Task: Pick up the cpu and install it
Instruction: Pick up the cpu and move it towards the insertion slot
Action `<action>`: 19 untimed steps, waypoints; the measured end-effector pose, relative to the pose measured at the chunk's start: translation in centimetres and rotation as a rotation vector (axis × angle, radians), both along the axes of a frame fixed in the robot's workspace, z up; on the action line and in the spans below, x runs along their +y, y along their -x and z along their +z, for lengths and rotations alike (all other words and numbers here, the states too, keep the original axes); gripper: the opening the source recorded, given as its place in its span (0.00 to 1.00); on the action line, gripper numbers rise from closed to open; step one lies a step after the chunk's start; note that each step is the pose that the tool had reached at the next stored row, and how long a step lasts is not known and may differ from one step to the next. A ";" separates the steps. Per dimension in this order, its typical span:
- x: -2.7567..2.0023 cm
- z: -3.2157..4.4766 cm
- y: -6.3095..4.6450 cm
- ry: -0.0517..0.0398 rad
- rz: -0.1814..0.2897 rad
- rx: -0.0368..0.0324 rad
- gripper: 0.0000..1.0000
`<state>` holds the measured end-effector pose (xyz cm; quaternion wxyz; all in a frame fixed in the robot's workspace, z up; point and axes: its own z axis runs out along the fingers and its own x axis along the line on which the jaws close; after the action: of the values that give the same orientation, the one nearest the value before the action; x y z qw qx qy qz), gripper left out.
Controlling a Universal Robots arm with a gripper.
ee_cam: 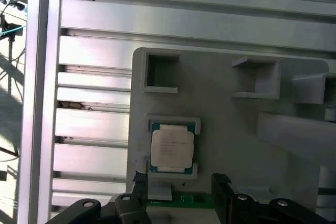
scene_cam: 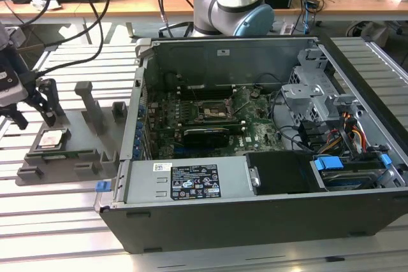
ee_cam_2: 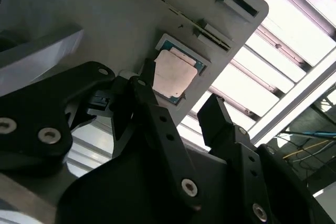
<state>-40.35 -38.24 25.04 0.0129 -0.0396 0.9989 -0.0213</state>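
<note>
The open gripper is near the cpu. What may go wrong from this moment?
1. The cpu lies in a shallow pocket of the grey holder. The open gripper might strike the pocket's raised lips instead of gripping the chip's edges.
2. The green memory strip lies close beside the cpu, so a finger might catch it.
3. The chip is thin and flat, so it could tilt or slip in the grasp.

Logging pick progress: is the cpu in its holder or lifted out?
In. The cpu lies flat in the grey holder's recess, open claw over it.

An open computer case (scene_cam: pixel 268 221) sits beside a grey holder tray (scene_cam: pixel 80 135) on a slatted metal table (scene_cam: pixel 57 221).
</note>
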 end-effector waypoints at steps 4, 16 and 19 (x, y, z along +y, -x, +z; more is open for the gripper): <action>0.08 -1.02 0.0 -0.0001 0.000 -0.0001 0.60; 0.08 -1.39 0.0 0.0000 0.000 0.0000 0.67; 0.08 -1.40 0.0 0.0000 0.000 0.0000 0.75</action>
<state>-40.35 -38.16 23.64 0.0129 -0.0396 0.9989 -0.0213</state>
